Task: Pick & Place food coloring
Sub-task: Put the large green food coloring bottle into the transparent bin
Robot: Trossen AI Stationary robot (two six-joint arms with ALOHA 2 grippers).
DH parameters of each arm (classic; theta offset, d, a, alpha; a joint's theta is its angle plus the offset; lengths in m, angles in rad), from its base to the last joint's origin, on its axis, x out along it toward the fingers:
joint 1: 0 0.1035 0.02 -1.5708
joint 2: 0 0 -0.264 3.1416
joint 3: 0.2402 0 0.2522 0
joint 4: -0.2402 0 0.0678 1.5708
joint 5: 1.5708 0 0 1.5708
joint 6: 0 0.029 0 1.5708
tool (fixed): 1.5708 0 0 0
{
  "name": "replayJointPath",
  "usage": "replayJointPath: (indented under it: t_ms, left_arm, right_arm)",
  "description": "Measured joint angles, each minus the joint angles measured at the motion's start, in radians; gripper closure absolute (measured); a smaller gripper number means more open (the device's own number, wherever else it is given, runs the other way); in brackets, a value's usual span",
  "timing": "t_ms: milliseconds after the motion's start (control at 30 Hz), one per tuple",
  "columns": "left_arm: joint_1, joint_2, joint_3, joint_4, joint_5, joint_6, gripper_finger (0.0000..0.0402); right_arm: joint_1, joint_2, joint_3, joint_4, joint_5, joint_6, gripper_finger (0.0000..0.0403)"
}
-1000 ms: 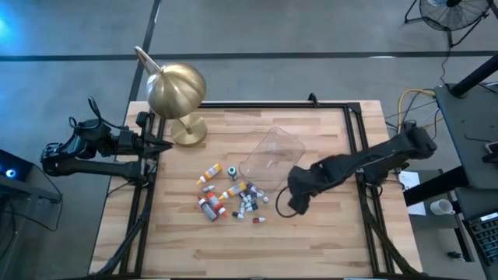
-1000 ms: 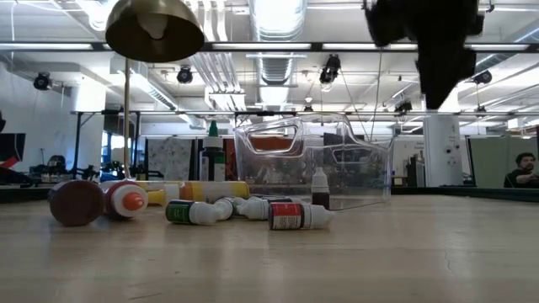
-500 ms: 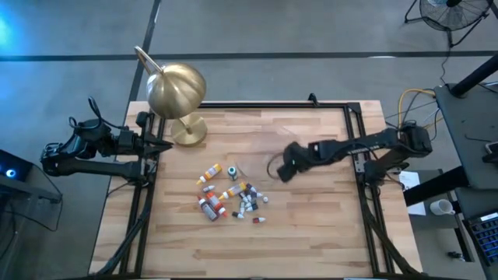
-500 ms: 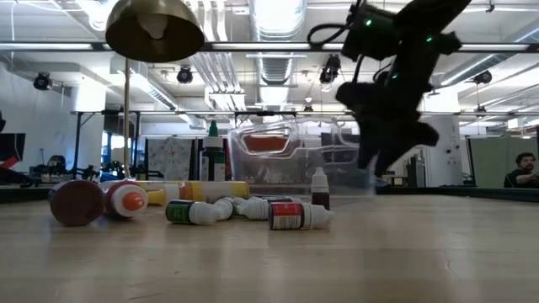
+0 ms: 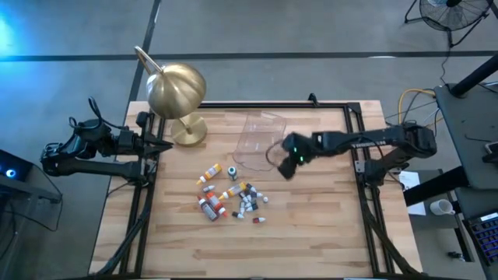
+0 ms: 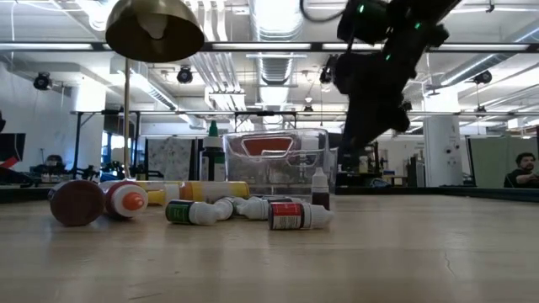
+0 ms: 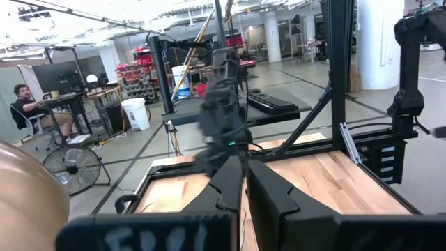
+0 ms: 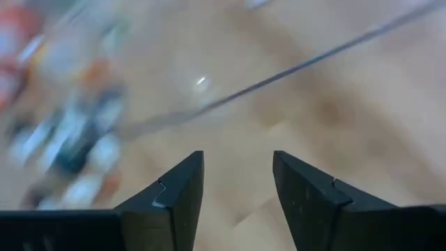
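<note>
While the left end effector (image 5: 165, 145) is kept clenched at the worktop's (image 5: 311, 233) left edge beside the lamp (image 5: 177, 93), the right end effector (image 5: 289, 162) is seen with fingers (image 8: 178, 195) spread, empty, beside the clear tub (image 5: 255, 140). Bottles (image 5: 229, 198) are scattered mid-worktop, near the tub.

Whitish and dark food coloring bottles (image 5: 231, 197) with orange, red, green, yellow and white caps lie on the pale striped wooden table (image 5: 311, 225) at centre frame, below a clear tub (image 5: 255, 140), right of a brass-coloured lamp (image 5: 176, 92).
</note>
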Motion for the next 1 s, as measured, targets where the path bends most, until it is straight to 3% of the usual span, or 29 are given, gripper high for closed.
replayJointPath:
  t_ms: [167, 333, 733, 1000]
  left_arm:
    - [0.000, 0.000, 0.000, 0.000, 0.000, 0.000, 0.0401]
    - [0.000, 0.000, 0.000, -0.001, 0.000, 0.000, 0.0401]
    - [0.000, 0.000, 0.000, 0.000, 0.000, 0.000, 0.0401]
    - [0.000, 0.001, 0.000, -0.001, 0.000, 0.000, 0.0401]
  right_arm:
    - [0.186, 0.019, -0.009, 0.014, -0.002, -0.071, 0.0236]
    - [0.275, 0.104, -0.012, 0.086, 0.000, -0.069, 0.0224]
    - [0.298, 0.404, 0.199, 0.070, 0.045, -0.105, 0.0213]
    - [0.298, 0.484, 0.301, 0.034, 0.060, -0.185, 0.0213]
